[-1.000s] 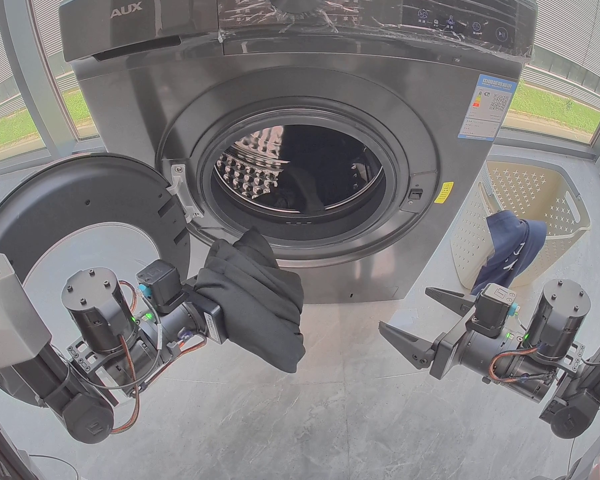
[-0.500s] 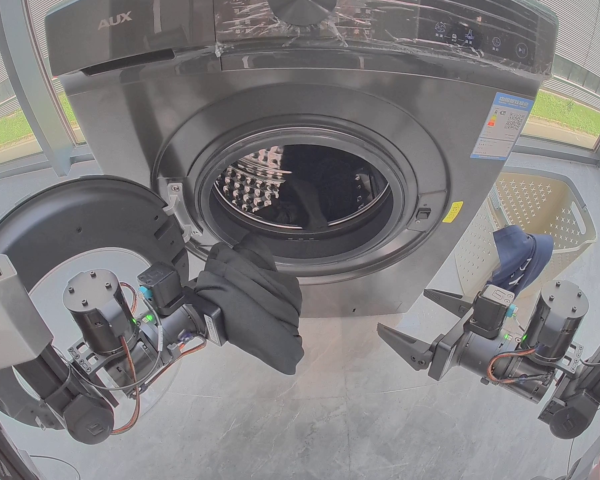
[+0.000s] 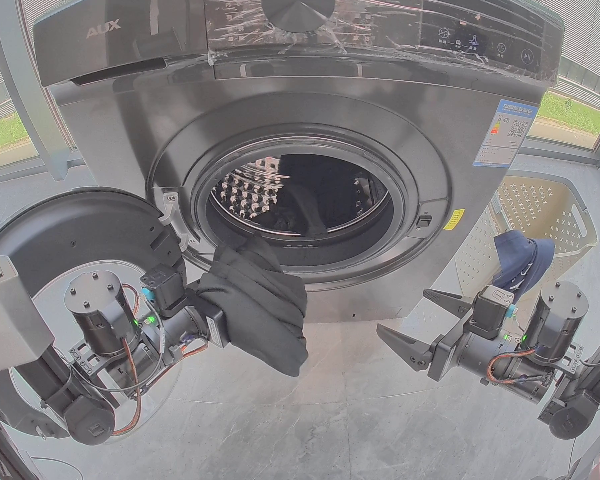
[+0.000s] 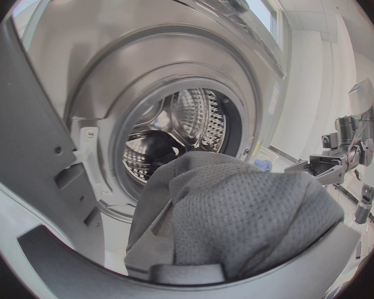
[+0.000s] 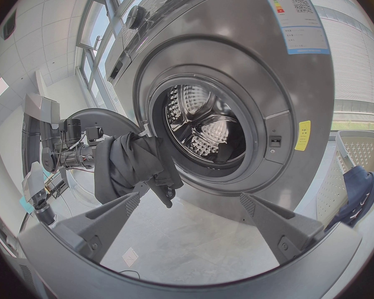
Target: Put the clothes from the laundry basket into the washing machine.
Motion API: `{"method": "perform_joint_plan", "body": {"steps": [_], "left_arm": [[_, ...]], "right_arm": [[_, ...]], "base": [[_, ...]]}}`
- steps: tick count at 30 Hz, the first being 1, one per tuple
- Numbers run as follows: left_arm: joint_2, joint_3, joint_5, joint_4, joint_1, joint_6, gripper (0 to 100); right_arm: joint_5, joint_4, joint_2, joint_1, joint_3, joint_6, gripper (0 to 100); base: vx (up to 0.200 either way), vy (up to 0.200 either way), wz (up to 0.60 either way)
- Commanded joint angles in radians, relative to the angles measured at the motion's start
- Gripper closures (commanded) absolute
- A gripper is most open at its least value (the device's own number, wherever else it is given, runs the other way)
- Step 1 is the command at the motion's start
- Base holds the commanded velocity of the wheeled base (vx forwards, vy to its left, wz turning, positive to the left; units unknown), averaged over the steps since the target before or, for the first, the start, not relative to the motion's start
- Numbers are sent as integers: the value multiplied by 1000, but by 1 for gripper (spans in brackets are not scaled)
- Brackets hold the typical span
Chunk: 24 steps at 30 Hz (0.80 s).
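head view: the left gripper [image 3: 215, 318] holds a bunched black garment [image 3: 263, 308] just before the lower left rim of the washing machine's [image 3: 353, 101] drum mouth [image 3: 297, 195], fingers clamped in the cloth, likely staged for pushing in. the bundle's long axis hangs steeply, upper tip toward the opening, tail toward the floor.

left wrist view: the black garment [image 4: 245, 225] drapes over the fingers, facing the drum mouth [image 4: 183, 121].

right wrist view: the right gripper [image 5: 187, 200] waits empty, fingers [image 5: 274, 225] apart, beside the laundry basket [image 5: 361, 142], where a navy garment [image 5: 357, 192] hangs over the rim.

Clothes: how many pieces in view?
3: black garment in the left gripper, navy garment over the laundry basket rim, dark garment inside the drum. More may be hidden.
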Motion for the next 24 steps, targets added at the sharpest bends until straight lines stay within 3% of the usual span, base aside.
{"method": "perform_joint_plan", "body": {"steps": [1,13,24], "left_arm": [[1,1,1,-1,1,-1,100],[16,1,4,-1,3,1,100],[20,-5,2,-1,4,-2,100]], "right_arm": [[0,-1,2,-1,0,0,0],[0,-1,3,1,0,0,0],[0,1,3,2,3,0,0]], "base": [[0,0,0],[0,0,0],[200,0,0]]}}
